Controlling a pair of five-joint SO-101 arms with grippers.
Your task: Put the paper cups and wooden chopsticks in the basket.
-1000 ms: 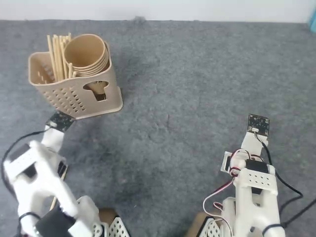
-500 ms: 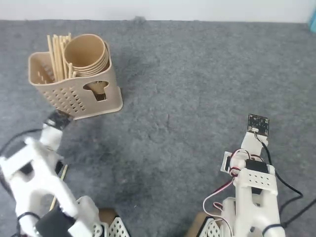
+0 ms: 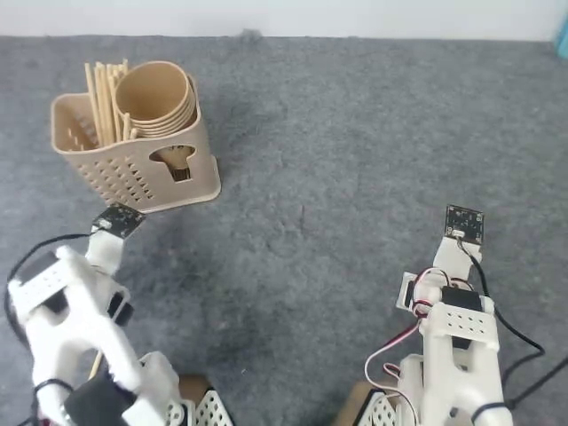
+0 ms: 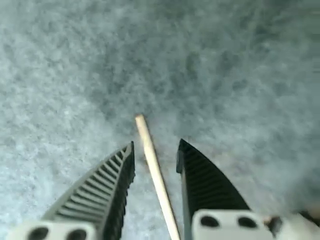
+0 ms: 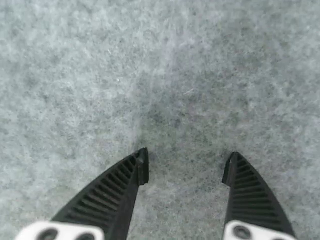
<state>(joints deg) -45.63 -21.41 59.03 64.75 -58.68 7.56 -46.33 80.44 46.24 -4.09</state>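
left gripper (image 4: pixel 155 150): near basket (image 3: pixel 133 173), fingers (image 4: pixel 112 185) narrowly apart | chopstick (image 4: pixel 152 165): lies between them, ungripped | right gripper (image 5: pixel 187 160): far from basket, spread wide

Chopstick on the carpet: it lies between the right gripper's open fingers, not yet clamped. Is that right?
Not quite, it is the other arm. The chopstick lies between the open fingers of the left gripper, not yet clamped, as the left wrist view shows. The right gripper is open over bare carpet.

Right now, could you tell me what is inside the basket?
Nested paper cups and wooden chopsticks stand inside the basket; its walls hide their lower ends.
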